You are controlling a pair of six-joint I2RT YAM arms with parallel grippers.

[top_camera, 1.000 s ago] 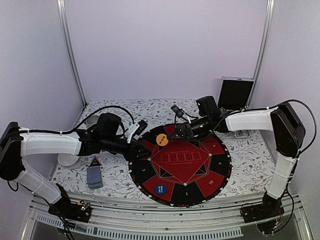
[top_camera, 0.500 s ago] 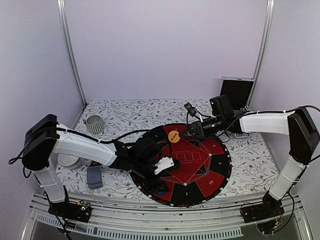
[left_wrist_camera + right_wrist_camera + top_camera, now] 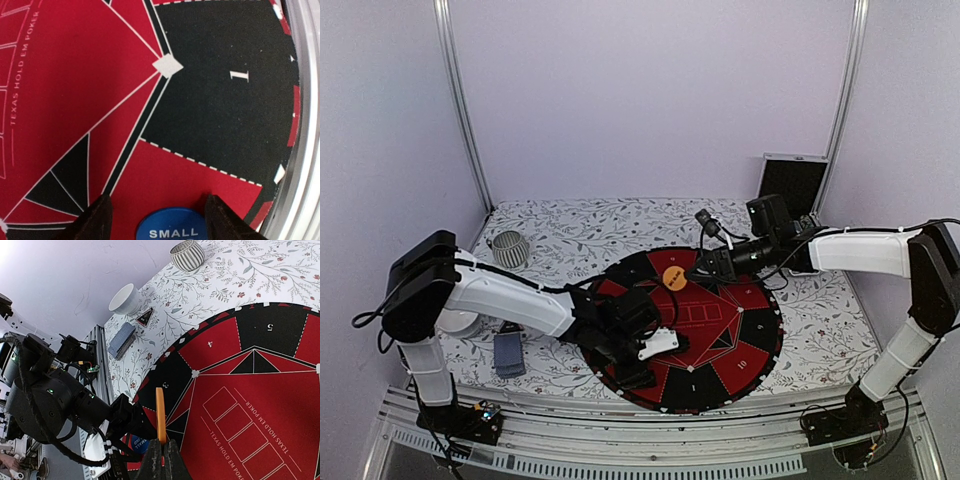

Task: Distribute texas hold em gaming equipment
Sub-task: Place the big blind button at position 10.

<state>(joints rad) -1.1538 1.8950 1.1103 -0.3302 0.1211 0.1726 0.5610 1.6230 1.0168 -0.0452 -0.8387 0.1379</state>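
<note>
2 marker discs matter here. Left tool (image 3: 159, 214), spread wide, straddles the blue disc (image 3: 172, 231) lying flat on the mat (image 3: 75, 75): thin, stiff, light, prob. slick, so pinch across its rim. Farther out, right tool (image 3: 161, 454) clamps the orange disc (image 3: 160, 412), edge-up above the mat.

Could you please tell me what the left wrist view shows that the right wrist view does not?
Only the left wrist view shows black segment 1 of the poker mat; both views show the left hand, its fingers open either side of the blue marker disc. Only the right wrist view shows the right hand shut on the orange marker disc, edge-on, plus the ribbed cup, white bowl and card deck. Both show the mat's Texas Hold Em lettering and the blue disc.
</note>
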